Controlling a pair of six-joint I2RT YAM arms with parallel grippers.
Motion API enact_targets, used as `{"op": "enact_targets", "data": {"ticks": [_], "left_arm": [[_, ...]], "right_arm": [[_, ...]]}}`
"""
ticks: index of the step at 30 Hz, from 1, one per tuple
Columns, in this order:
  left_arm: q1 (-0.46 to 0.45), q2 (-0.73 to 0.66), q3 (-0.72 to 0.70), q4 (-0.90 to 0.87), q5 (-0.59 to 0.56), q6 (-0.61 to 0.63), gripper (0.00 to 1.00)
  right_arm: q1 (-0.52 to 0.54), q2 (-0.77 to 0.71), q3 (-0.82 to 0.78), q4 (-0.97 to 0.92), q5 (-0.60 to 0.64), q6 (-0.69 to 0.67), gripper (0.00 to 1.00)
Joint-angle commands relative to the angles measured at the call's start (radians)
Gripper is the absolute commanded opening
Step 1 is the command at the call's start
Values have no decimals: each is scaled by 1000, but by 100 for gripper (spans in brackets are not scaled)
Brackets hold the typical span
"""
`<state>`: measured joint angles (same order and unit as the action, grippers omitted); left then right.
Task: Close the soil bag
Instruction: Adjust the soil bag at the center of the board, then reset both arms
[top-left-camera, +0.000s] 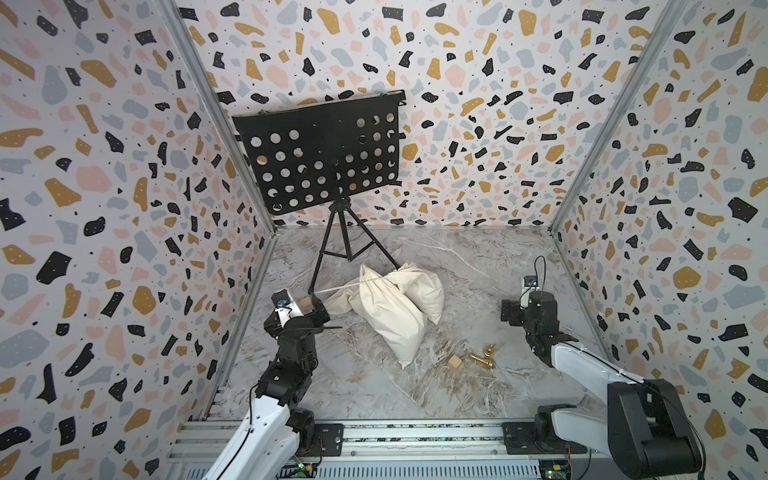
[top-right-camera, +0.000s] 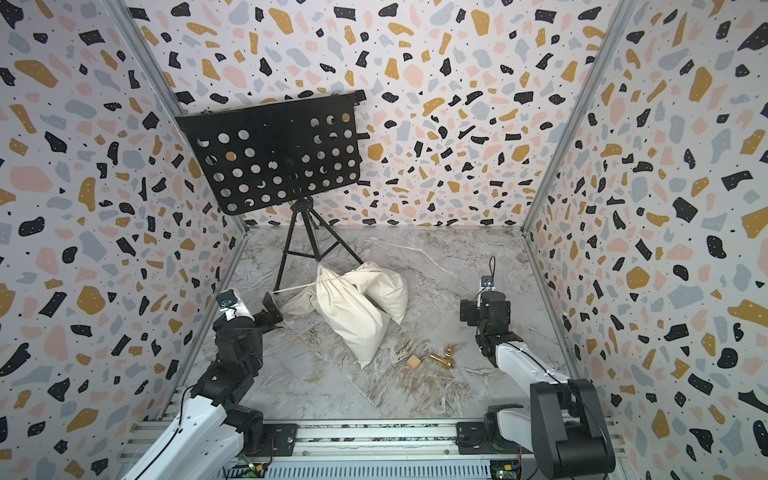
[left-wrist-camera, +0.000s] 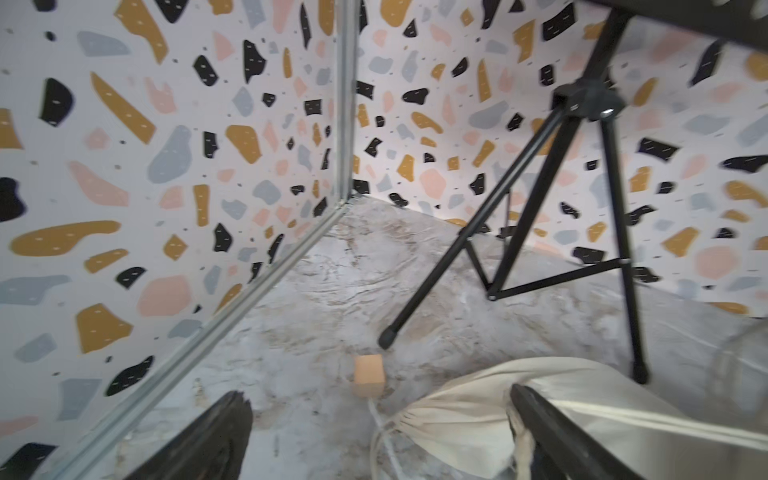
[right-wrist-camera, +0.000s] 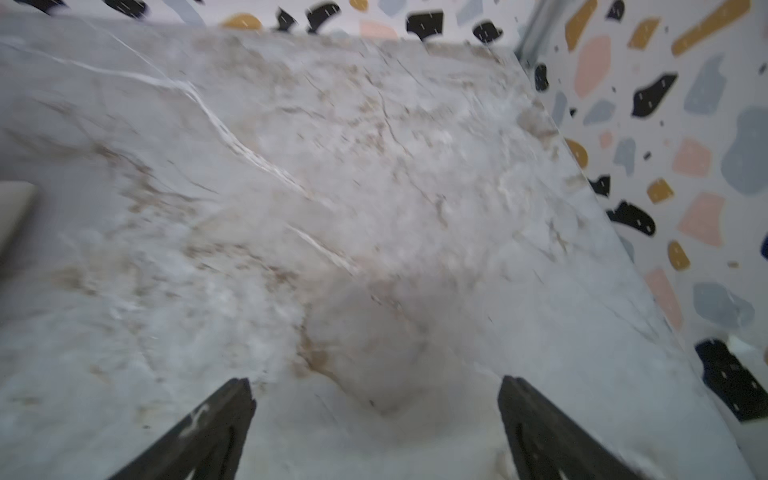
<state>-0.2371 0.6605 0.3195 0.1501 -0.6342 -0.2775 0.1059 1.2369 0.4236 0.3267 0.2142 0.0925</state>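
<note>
Starting at the left, our left gripper (left-wrist-camera: 380, 395) stands with its jaws spread wide and nothing pinched between them, just beside the soil bag (top-left-camera: 395, 316). Beyond its tips we see a wooden bead (left-wrist-camera: 368, 372) on the end of a white drawstring (top-left-camera: 340, 287) that runs to the bag's gathered neck. The bag lies slumped on the marble table (top-left-camera: 374, 395) near the middle, at the feet of a black music stand (top-left-camera: 320, 153). We judge it soft cloth, limp and weighty with fill, so it would sag and drag rather than lift cleanly; the cord or its bead is the place to take hold, not the fabric. It is the only container here, and its contents are hidden from us; no soil shows. Right of it lie a wooden cube (top-left-camera: 455, 361) and small brass pieces (top-left-camera: 482, 358). Far right, our right gripper (right-wrist-camera: 376, 385) hangs over bare table, jaws equally wide and empty, well apart from the bag.
</note>
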Motion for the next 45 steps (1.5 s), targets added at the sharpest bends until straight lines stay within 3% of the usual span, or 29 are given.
{"op": "enact_targets", "data": {"ticks": [1,7,11,14,17,19,21,22,24,26,28,29,33,35,37,41,45], "left_arm": [[58,126,-56,209,-50,111,100],[97,421,-17,335,61,177,100],[100,470,-17,399,177,232,100],[101,464,-34,427,252,247,100],[101,464,-57,491,320,247,100],[105,469,-56,497,334,244,100],[108,489,-104,611,383,248,100],[109,513,-135,703,412,252,100],[108,519,-168,773,471,277,100],[108,427,-151,655,464,268,100],[108,296,-114,475,423,247,100],[108,227,-103,398,396,236,100],[108,84,-139,379,189,173,100],[110,112,-136,396,129,189,100],[110,197,-114,416,140,225,100],[110,372,-28,390,249,319,100],[99,535,-73,599,357,436,100]], "right_arm": [[-5,11,38,178,66,-9,99],[-5,-14,19,129,146,-25,99],[-5,43,-102,366,138,-31,99],[-5,45,-113,392,120,-57,99],[-7,94,-172,576,116,-94,99],[-9,226,-232,819,107,-98,99],[-9,347,-264,1041,82,-136,100],[-9,319,-271,1013,83,-128,100],[-29,257,-209,780,80,-86,100],[-34,285,-167,760,43,-105,100],[-34,257,-129,641,32,-100,100],[-33,279,-128,670,35,-106,100],[-34,279,-115,642,41,-102,100],[-33,273,-106,617,29,-105,100],[-33,279,-104,620,25,-105,100],[-33,278,-99,608,27,-104,100],[-34,279,-95,605,26,-105,100]]}}
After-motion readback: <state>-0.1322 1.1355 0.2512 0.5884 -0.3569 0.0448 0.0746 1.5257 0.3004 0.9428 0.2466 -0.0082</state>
